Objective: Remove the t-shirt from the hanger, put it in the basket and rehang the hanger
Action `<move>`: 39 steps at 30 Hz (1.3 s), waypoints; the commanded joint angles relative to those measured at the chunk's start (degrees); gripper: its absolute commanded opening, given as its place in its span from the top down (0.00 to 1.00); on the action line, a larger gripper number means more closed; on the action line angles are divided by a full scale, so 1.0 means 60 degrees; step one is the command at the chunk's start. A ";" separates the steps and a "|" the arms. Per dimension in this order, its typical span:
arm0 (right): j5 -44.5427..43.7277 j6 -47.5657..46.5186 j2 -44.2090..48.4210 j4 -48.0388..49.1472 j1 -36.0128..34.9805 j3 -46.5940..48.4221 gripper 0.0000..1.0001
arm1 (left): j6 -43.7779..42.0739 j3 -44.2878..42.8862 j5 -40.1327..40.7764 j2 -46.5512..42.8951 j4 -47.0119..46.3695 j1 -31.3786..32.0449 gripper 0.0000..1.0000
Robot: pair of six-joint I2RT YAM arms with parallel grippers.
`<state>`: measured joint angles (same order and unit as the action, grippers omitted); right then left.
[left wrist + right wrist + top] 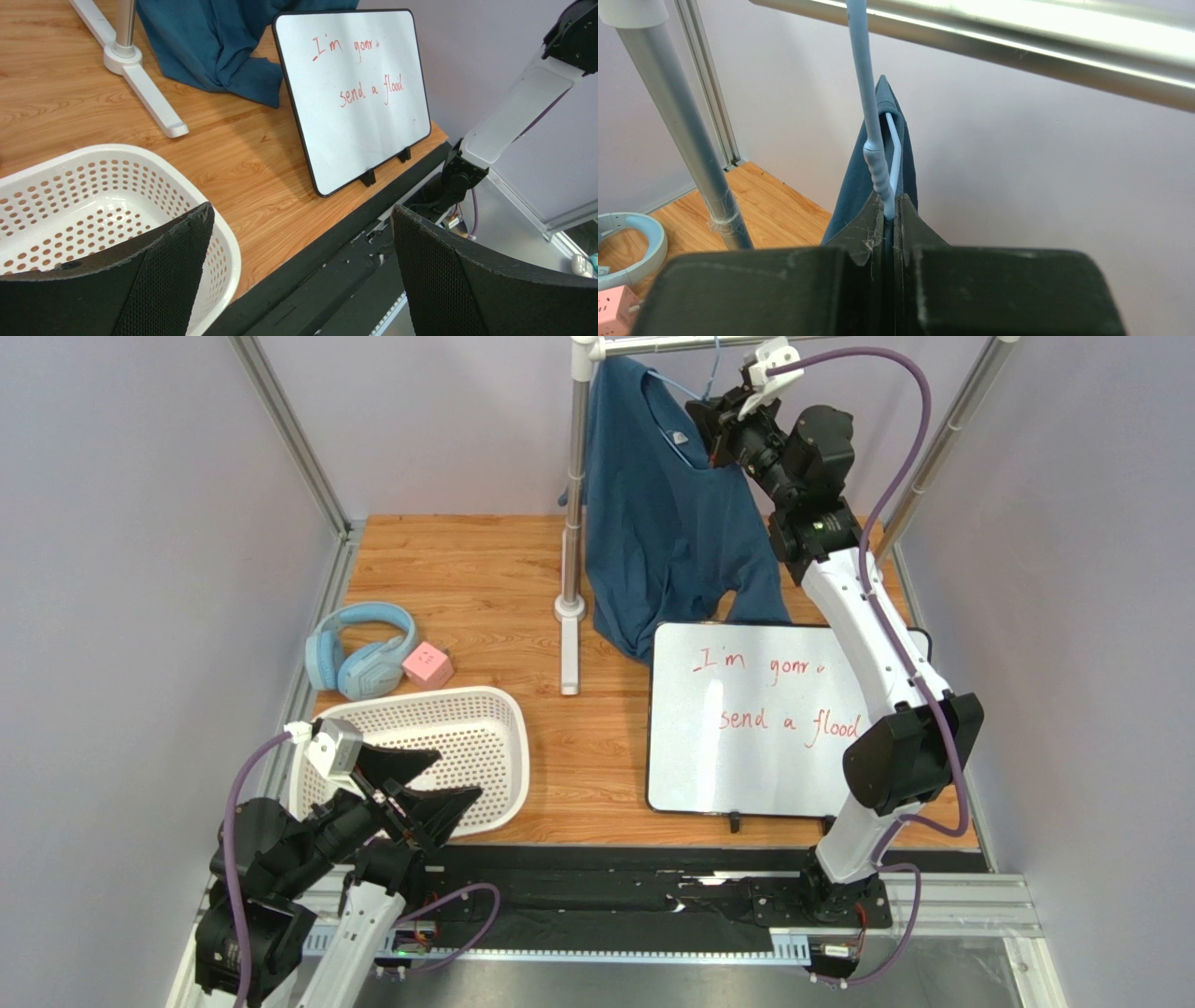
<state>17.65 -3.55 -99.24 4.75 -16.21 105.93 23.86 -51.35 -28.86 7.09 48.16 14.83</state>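
The dark teal t-shirt (673, 504) hangs on the pale-blue wire hanger (683, 389), whose hook goes up over the rack's top bar (659, 343). Its hem reaches the table behind the whiteboard. My right gripper (716, 423) is raised to the shirt's collar and is shut on the hanger's twisted neck. The right wrist view shows the hanger (868, 105) pinched between the closed fingertips (873, 222), with the t-shirt (854, 196) draped behind. My left gripper (428, 791) is open and empty, well above the near edge of the basket. The t-shirt's hem also shows in the left wrist view (203, 35).
The grey rack pole (577, 490) and its foot stand left of the shirt. A whiteboard (765, 714) with red writing is propped on the table at the right. A white perforated basket (421, 707), blue headphones (358, 651) and a pink cube (427, 665) are at the left.
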 commanded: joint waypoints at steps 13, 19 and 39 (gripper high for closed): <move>0.0222 -0.0888 0.1832 0.2355 0.0181 -0.1861 1.00 | -0.0124 0.0004 -0.0053 0.0210 -0.0190 -0.0274 0.00; 0.1085 -0.2115 0.2782 0.1918 0.0240 -0.2814 1.00 | -0.0080 0.0004 0.0020 0.0268 -0.0161 -0.0304 0.01; 0.4538 -0.7846 0.5173 -0.2301 0.0884 -0.4866 1.00 | 0.0169 -0.0040 0.0196 0.1423 -0.0219 -0.0318 0.01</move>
<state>37.36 -44.05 -71.26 -7.86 -12.84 77.89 24.10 -51.35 -27.94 11.60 48.12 13.37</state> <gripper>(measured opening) 0.010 0.993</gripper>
